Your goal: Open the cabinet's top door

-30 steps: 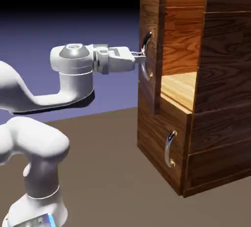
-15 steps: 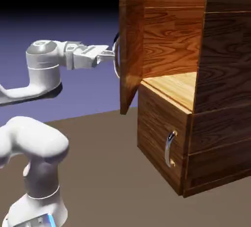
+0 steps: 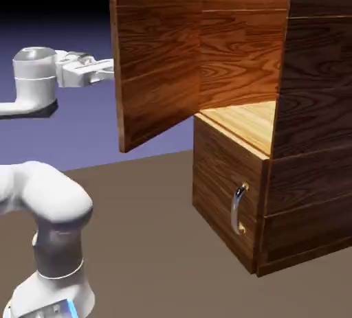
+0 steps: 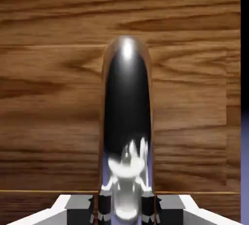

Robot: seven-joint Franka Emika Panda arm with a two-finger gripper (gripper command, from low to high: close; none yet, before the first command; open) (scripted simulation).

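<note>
Door (image 3: pixel 157 69) stands swung well out from the cabinet (image 3: pixel 230 207), its panel at the exterior view's upper middle, left of the lit opening; the pull stage appears nearly done, and the next move likely calls for a little more outward swing, or letting go cleanly without nudging the panel back. The end effector (image 4: pixel 125 210) is closed on the curved silver handle (image 4: pixel 127 97), which rises from the bottom middle of the hand view. The arm (image 3: pixel 34 80) reaches in from the upper left, its hand roughly level behind the door's outer face
</note>
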